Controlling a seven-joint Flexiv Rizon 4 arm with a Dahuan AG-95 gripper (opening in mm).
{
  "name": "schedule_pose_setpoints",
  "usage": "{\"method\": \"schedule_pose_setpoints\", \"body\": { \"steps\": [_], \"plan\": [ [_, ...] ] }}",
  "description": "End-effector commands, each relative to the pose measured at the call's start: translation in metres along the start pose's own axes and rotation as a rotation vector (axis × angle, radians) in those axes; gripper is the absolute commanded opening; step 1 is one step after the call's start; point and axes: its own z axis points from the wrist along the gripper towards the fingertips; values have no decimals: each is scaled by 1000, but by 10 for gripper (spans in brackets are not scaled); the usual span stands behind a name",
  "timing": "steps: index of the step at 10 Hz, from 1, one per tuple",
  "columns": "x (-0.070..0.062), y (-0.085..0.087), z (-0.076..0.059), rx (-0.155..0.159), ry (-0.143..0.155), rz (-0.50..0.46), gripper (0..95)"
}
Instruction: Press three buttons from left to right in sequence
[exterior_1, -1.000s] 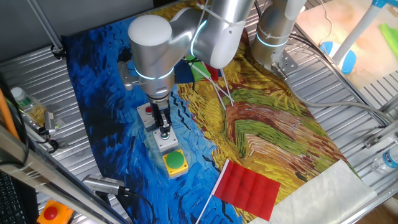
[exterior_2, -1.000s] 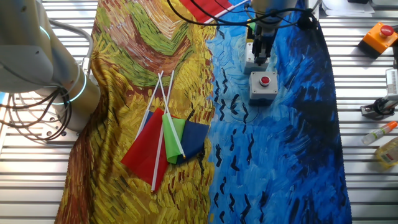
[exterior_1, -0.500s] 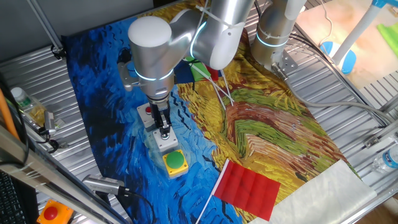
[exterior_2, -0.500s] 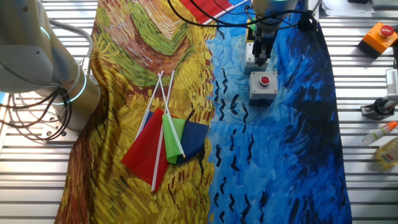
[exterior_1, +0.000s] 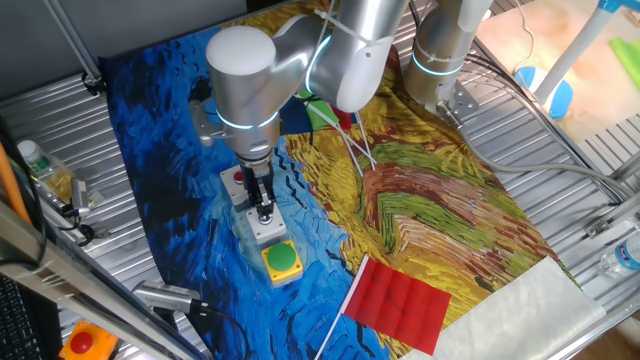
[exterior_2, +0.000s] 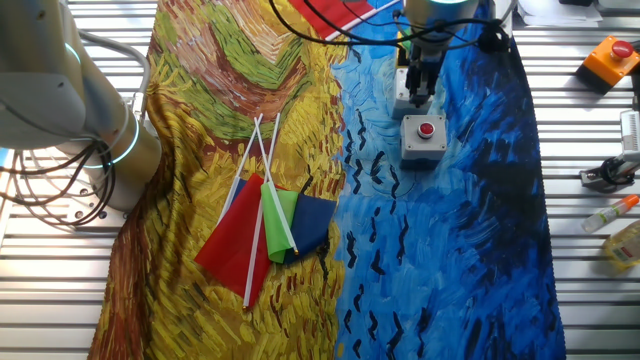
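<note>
Three button boxes lie in a row on the painted cloth. The grey box with the red button (exterior_1: 237, 179) (exterior_2: 425, 136) is at one end. The grey middle box (exterior_1: 270, 229) (exterior_2: 405, 100) has its button hidden under my fingertips. The yellow box with the green dome (exterior_1: 282, 260) is at the other end and is hidden behind the arm in the other fixed view. My gripper (exterior_1: 264, 211) (exterior_2: 418, 97) points straight down onto the top of the middle box. Its fingers are shut together, holding nothing.
A red flag (exterior_1: 397, 303) lies near the yellow box. A bundle of red, green and blue flags (exterior_2: 265, 232) lies on the yellow part of the cloth. An orange box with a red button (exterior_2: 609, 58) and bottles (exterior_2: 612, 212) sit on the metal table off the cloth.
</note>
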Motion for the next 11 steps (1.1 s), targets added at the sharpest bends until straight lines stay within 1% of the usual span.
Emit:
{"method": "schedule_pose_setpoints", "body": {
  "steps": [1, 3, 7, 11],
  "plan": [
    [0, -1, 2, -2, 1, 0, 380],
    [0, 0, 2, -4, -6, -4, 380],
    [3, 2, -12, 3, -16, -4, 380],
    [5, 2, -20, 1, -21, 5, 380]
  ]
}}
